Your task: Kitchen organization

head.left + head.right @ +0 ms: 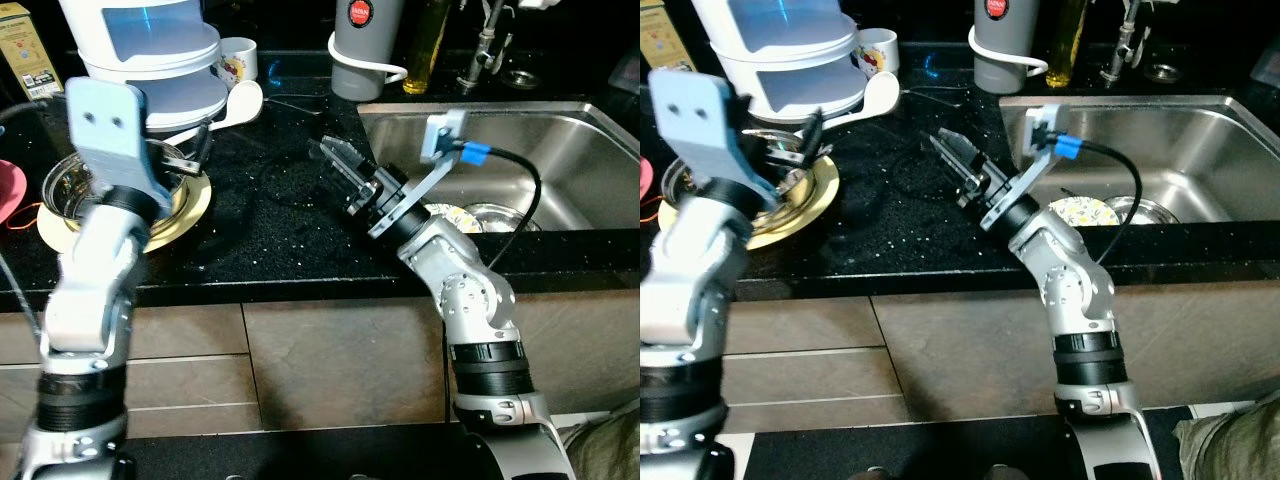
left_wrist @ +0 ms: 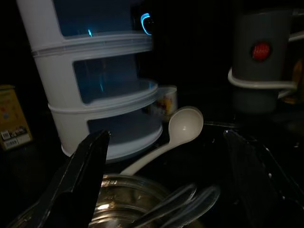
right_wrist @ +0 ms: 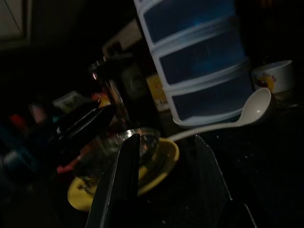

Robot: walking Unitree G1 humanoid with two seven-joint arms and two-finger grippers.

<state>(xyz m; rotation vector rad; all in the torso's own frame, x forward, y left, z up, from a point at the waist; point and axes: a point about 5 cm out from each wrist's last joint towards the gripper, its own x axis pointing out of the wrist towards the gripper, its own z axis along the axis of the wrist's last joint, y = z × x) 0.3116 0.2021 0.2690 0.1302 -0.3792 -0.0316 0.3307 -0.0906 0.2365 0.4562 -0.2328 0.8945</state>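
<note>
Hovering over black speckled stone countertop (image 1: 270, 215): right gripper (image 1: 335, 160), two black fingers spread a little, nothing between them, touching nothing. Left gripper (image 2: 161, 190) above one shiny stainless steel bowl (image 1: 75, 185), fingers spread wide, empty; bowl resting on one round yellow plate (image 1: 190, 205), metal loop handles at the bowl's side. Just behind: one tall white stacked container with three blue-tinted tiers (image 1: 150, 50), one white plastic ladle (image 2: 178, 133) lying beside its base, one small white printed cup (image 1: 238, 58). Further right, one grey canister with red badge (image 1: 365, 45) and one stainless steel sink (image 1: 560, 160).
</note>
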